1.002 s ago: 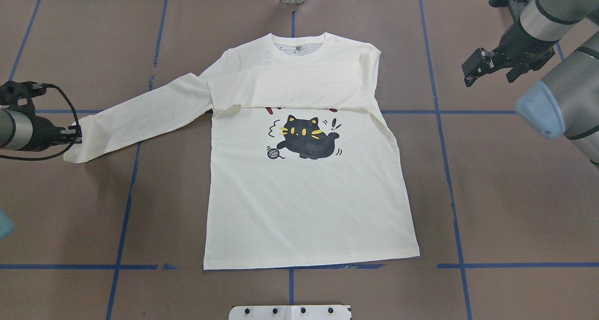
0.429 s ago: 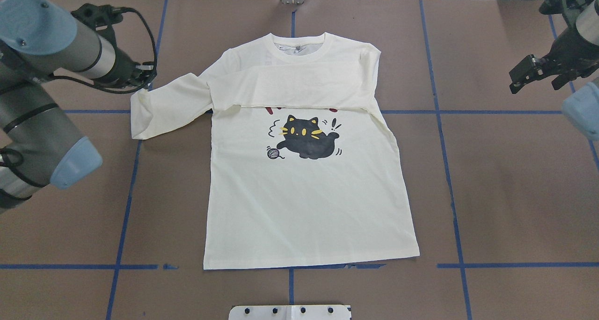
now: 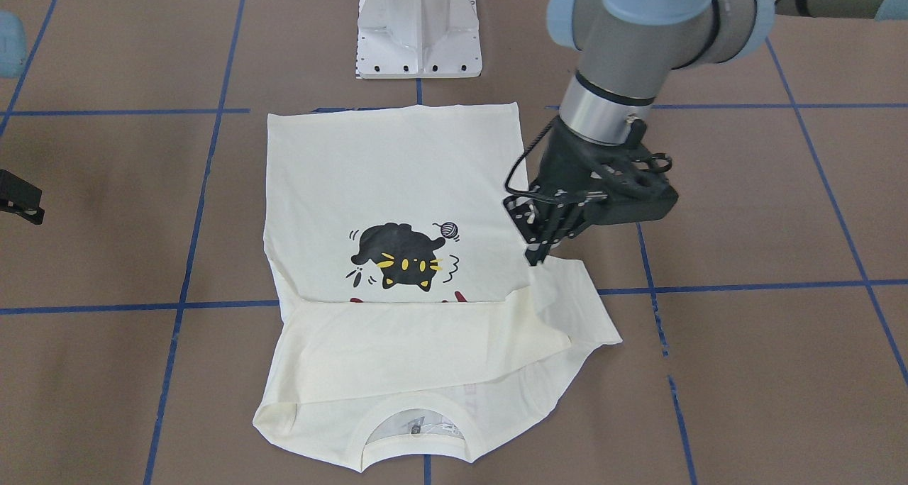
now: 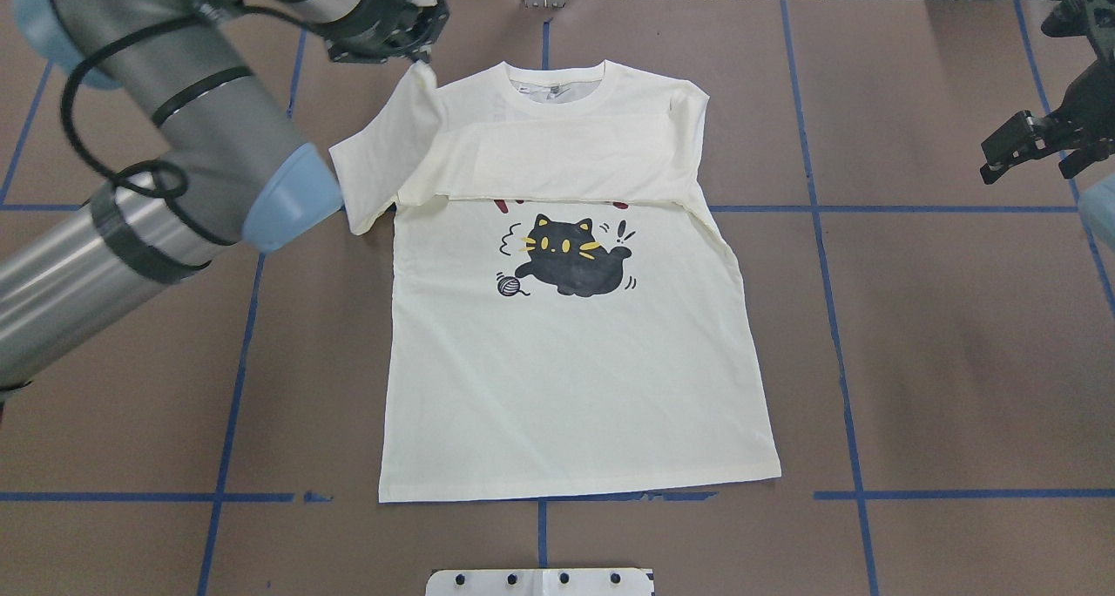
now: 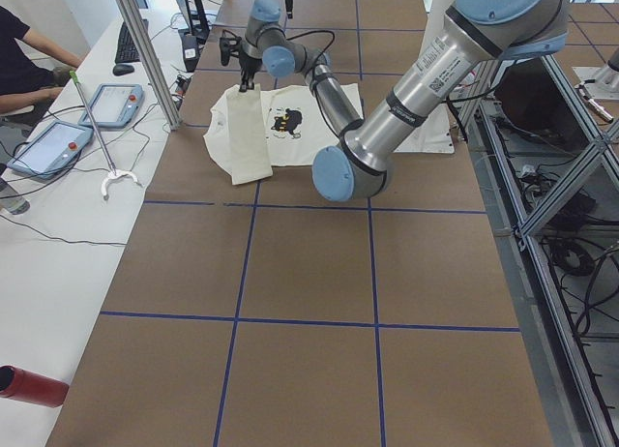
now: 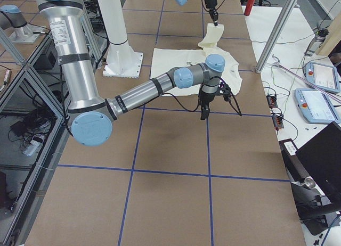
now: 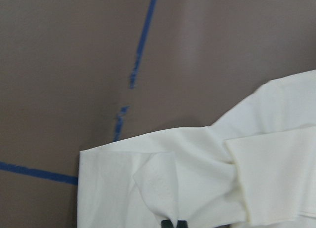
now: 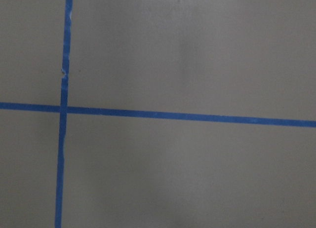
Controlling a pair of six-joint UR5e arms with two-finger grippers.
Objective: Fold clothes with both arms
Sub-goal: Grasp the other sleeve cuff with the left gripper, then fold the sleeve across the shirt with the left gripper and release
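The cream T-shirt [image 4: 566, 387] lies flat, front up, neck at the far side, cat print [image 4: 571, 265] showing. One sleeve [image 4: 557, 156] lies folded across the chest and covers most of the red lettering. My left gripper [image 4: 422, 56] is shut on the cuff of the other sleeve [image 4: 379, 160], lifted by the shirt's shoulder; the front-facing view shows the same grip [image 3: 537, 258]. Its closed fingertips [image 7: 168, 223] pinch cloth in the left wrist view. My right gripper [image 4: 1032, 147] is open and empty, far off the shirt at the table's right edge.
The white pedestal base [image 4: 540, 581] stands at the near edge, just past the shirt's hem. Blue tape lines [image 4: 958, 494] grid the brown table. A side bench with tablets [image 5: 58, 142], a seated person [image 5: 19, 50] and a metal post [image 5: 145, 50] lie beyond the table.
My left gripper has carried the sleeve cuff from the far left of the table up and right to the shirt's shoulder, doubling the sleeve over. My right gripper has drawn back to the right.
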